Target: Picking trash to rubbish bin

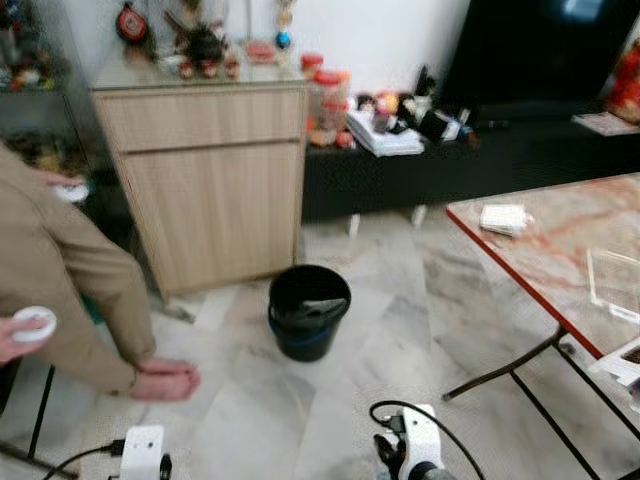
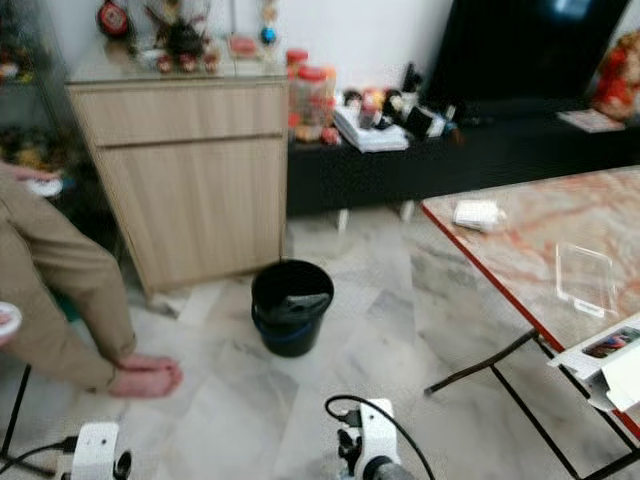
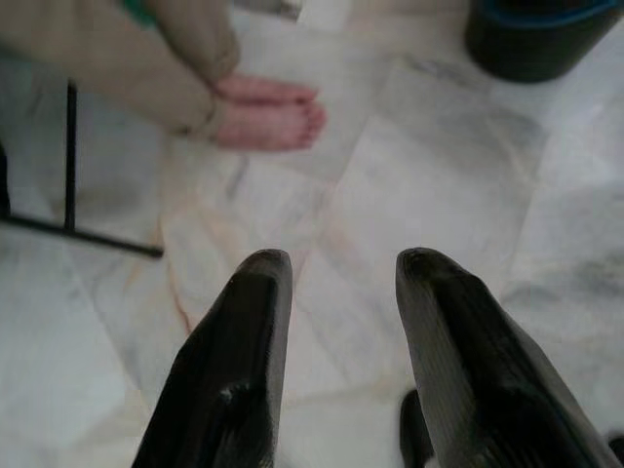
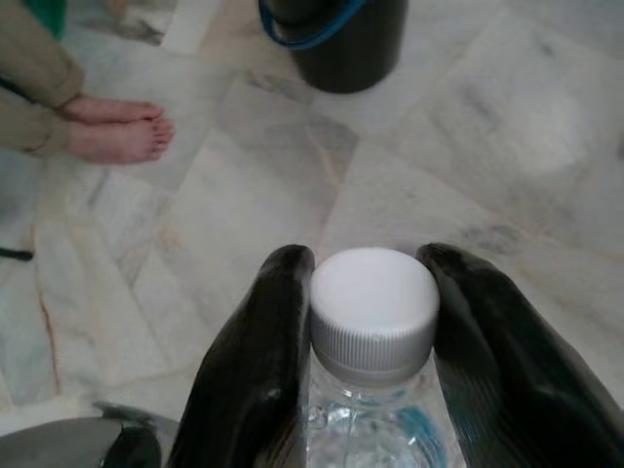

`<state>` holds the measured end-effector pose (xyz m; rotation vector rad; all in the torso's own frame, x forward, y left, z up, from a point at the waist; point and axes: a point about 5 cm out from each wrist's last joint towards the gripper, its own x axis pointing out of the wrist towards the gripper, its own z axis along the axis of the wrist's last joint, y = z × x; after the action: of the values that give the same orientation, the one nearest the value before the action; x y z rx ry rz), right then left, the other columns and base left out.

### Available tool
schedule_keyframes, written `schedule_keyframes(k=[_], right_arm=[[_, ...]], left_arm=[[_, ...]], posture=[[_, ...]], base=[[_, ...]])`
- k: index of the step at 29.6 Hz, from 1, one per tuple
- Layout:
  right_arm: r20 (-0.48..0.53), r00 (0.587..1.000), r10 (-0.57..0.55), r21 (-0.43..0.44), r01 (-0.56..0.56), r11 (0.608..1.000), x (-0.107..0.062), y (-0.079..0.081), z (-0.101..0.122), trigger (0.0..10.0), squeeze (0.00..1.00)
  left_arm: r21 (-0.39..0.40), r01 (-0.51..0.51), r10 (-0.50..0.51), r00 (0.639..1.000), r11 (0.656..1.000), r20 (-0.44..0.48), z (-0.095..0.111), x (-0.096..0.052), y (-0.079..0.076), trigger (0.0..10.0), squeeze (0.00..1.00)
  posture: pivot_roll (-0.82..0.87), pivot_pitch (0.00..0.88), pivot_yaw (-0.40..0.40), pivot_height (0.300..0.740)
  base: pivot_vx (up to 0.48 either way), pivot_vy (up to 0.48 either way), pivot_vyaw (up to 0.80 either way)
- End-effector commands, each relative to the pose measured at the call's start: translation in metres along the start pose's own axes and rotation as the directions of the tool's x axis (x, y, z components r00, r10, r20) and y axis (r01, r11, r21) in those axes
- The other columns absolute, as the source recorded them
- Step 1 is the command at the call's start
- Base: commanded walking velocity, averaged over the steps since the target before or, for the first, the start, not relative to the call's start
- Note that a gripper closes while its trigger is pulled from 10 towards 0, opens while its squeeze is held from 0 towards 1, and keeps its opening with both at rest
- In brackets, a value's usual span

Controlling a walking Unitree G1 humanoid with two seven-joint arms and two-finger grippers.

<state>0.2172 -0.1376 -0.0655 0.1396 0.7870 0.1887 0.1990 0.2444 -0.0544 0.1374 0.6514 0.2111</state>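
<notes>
A black rubbish bin (image 1: 309,310) with a blue band stands on the marble floor ahead of me, a dark flat piece inside it. My right gripper (image 4: 372,292) is shut on a clear plastic bottle with a white cap (image 4: 374,312), held low and well short of the bin (image 4: 336,39). The right wrist (image 1: 418,445) shows at the bottom of the eye view. My left gripper (image 3: 336,283) is open above bare floor, nothing between its fingers. Its wrist (image 1: 140,450) is at the bottom left.
A person in beige trousers (image 1: 70,290) stands at the left, bare feet (image 1: 165,380) on the floor. A wooden cabinet (image 1: 210,180) is behind the bin. A marble-topped table (image 1: 560,250) with black legs fills the right. A black low unit (image 1: 480,150) lines the back wall.
</notes>
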Motion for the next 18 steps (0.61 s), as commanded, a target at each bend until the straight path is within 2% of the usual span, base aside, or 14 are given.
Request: schedule_keyframes(k=[1, 16, 18], right_arm=[[0.002, 0.999, -0.038, -0.008, 0.038, 0.999, -0.003, -0.0126, 0.0006, 10.0, 0.0], [-0.002, 0.999, -0.037, -0.013, 0.037, 0.999, -0.0032, -0.0124, -0.0004, 10.0, 0.0], [-0.003, 0.999, -0.033, -0.034, 0.033, 0.999, -0.003, -0.0123, 0.0004, 10.0, 0.0]], left_arm=[[-0.006, 0.019, -0.019, 1.0, 1.0, -0.006, -0.0016, -0.0005, -0.0082, 10.0, 0.0], [-0.009, 0.02, -0.021, 1.0, 1.0, -0.007, -0.0022, -0.0009, -0.0092, 10.0, 0.0], [-0.009, 0.021, -0.021, 1.0, 1.0, -0.007, -0.0025, -0.001, -0.0092, 10.0, 0.0]], posture=[[0.07, 0.053, -0.064, 0.74], [0.07, 0.048, -0.065, 0.74], [0.07, 0.046, -0.065, 0.74]], base=[[0.352, 0.0, 0.0], [0.352, 0.0, 0.0], [0.349, 0.0, 0.0]])
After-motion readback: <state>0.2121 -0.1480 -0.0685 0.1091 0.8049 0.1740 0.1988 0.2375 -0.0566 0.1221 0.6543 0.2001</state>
